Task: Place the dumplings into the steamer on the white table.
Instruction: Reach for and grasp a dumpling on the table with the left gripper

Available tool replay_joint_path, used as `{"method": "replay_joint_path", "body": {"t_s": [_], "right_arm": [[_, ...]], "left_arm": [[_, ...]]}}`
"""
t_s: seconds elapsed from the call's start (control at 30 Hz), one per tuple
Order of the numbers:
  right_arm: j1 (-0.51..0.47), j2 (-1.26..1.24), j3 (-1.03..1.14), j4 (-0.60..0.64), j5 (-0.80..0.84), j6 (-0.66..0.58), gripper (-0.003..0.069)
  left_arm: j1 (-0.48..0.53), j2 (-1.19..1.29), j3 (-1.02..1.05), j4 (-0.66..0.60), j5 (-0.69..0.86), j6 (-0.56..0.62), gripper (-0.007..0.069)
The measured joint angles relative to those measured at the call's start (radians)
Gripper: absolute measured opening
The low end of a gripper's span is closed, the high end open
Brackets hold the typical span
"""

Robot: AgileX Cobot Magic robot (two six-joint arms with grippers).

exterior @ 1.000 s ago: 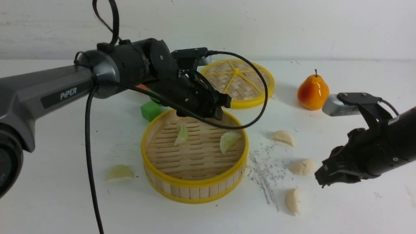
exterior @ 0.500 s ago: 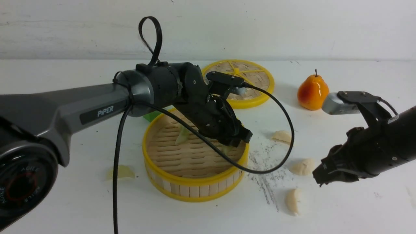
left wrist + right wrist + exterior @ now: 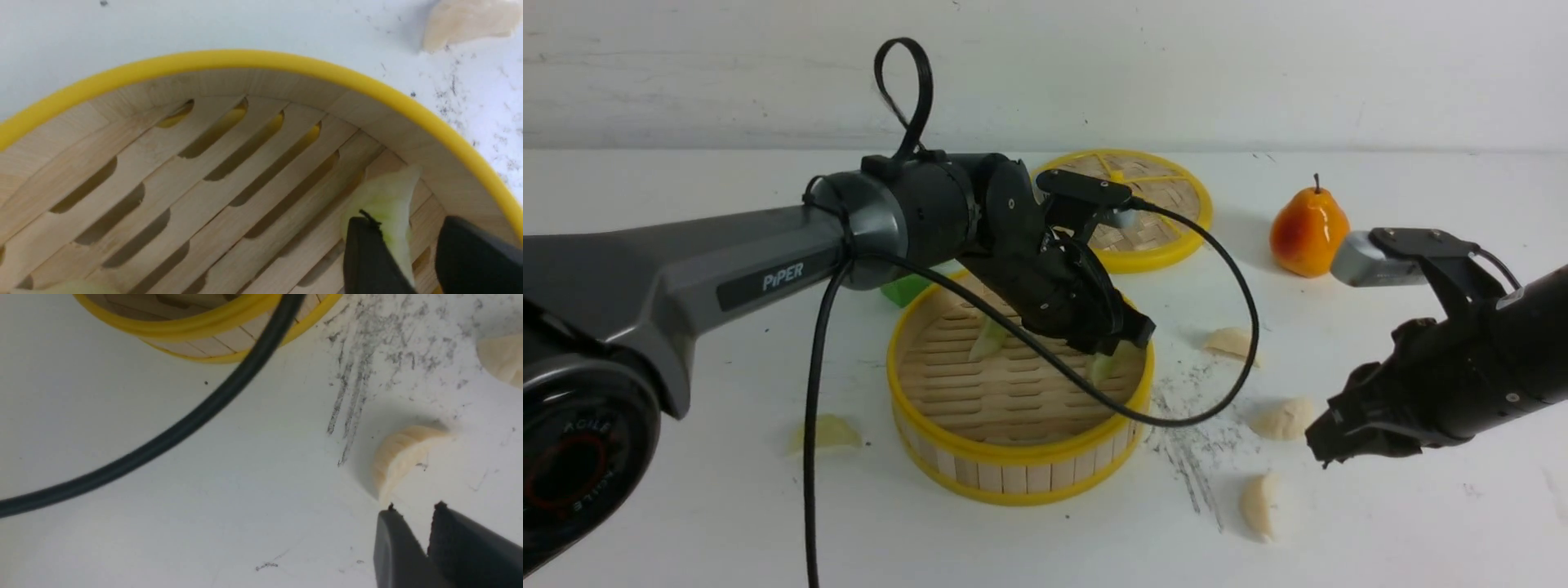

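Note:
The steamer (image 3: 1013,453) stands mid-table with two green dumplings in it, one at the back left (image 3: 987,339) and one at the right wall (image 3: 1104,365). My left gripper (image 3: 1123,339) reaches down inside over the right one. In the left wrist view that dumpling (image 3: 388,196) lies against one finger, with a gap to the other, so my left gripper (image 3: 406,222) is open. A third green dumpling (image 3: 823,431) lies left of the steamer. Three cream dumplings (image 3: 1232,343) (image 3: 1284,418) (image 3: 1258,505) lie to its right. My right gripper (image 3: 1319,449) hovers beside them, narrowly open and empty (image 3: 414,508), just short of a cream dumpling (image 3: 402,451).
The woven lid (image 3: 1152,220) lies flat at the back, a toy pear (image 3: 1308,229) to its right. A green cube (image 3: 905,287) shows behind the steamer under my left arm. The left arm's black cable (image 3: 1225,384) loops over the steamer's right rim. Dark scratch marks (image 3: 1192,441) cover the table there.
My left gripper went from the steamer's back rim down to the green dumpling at its right wall, and its jaws narrowed. The steamer slid slightly right. My right gripper crept left.

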Motion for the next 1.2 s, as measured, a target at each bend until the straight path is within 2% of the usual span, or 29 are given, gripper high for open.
{"method": "replay_joint_path", "body": {"t_s": [0.03, 0.07, 0.1, 0.23, 0.33, 0.43, 0.5, 0.63, 0.8, 0.83, 0.9, 0.93, 1.1, 1.2], "right_arm": [[0.000, 0.000, 0.000, 0.000, 0.000, 0.000, 0.0137], [0.000, 0.000, 0.000, 0.000, -0.006, 0.000, 0.0137], [0.000, 0.000, 0.000, 0.000, -0.010, 0.000, 0.0137], [0.000, 0.001, 0.000, 0.001, -0.018, -0.003, 0.0138], [0.000, 0.002, -0.001, 0.002, -0.018, -0.012, 0.0138], [0.000, 0.004, -0.001, 0.003, -0.018, -0.012, 0.0138], [0.000, 0.005, -0.001, 0.004, -0.019, -0.012, 0.0139], [0.000, 0.006, -0.001, 0.004, -0.019, -0.013, 0.0143], [0.000, 0.006, -0.001, 0.004, -0.019, -0.015, 0.0146], [0.000, 0.006, -0.001, 0.004, -0.019, -0.015, 0.0147], [0.000, 0.006, -0.001, 0.004, -0.019, -0.016, 0.0147], [0.000, 0.006, -0.001, 0.004, -0.019, -0.016, 0.0147], [0.000, 0.006, -0.001, 0.004, -0.019, -0.016, 0.0147], [0.000, 0.006, -0.001, 0.005, -0.019, -0.016, 0.0149]], "left_arm": [[0.000, 0.000, 0.000, 0.001, 0.000, 0.000, 0.0266], [-0.006, -0.001, 0.000, 0.007, -0.018, 0.000, 0.0313], [-0.010, 0.003, 0.000, 0.013, -0.024, 0.000, 0.0326], [-0.023, 0.034, 0.000, 0.022, -0.041, 0.000, 0.0334], [-0.024, 0.048, 0.000, 0.027, -0.041, 0.000, 0.0298], [-0.024, 0.049, 0.000, 0.036, -0.034, 0.000, 0.0207], [-0.024, 0.049, 0.000, 0.037, -0.033, -0.001, 0.0176], [-0.024, 0.042, 0.000, 0.039, -0.025, -0.031, 0.0176], [-0.018, -0.006, 0.001, 0.066, -0.006, -0.143, 0.0176], [-0.007, -0.033, 0.000, 0.104, -0.007, -0.218, 0.0176], [0.002, -0.043, 0.000, 0.127, -0.007, -0.260, 0.0176], [0.023, -0.050, 0.000, 0.163, -0.008, -0.353, 0.0176], [0.074, -0.022, 0.000, 0.256, 0.014, -0.601, 0.0176], [0.077, -0.001, 0.000, 0.284, 0.019, -0.657, 0.0176]]}}
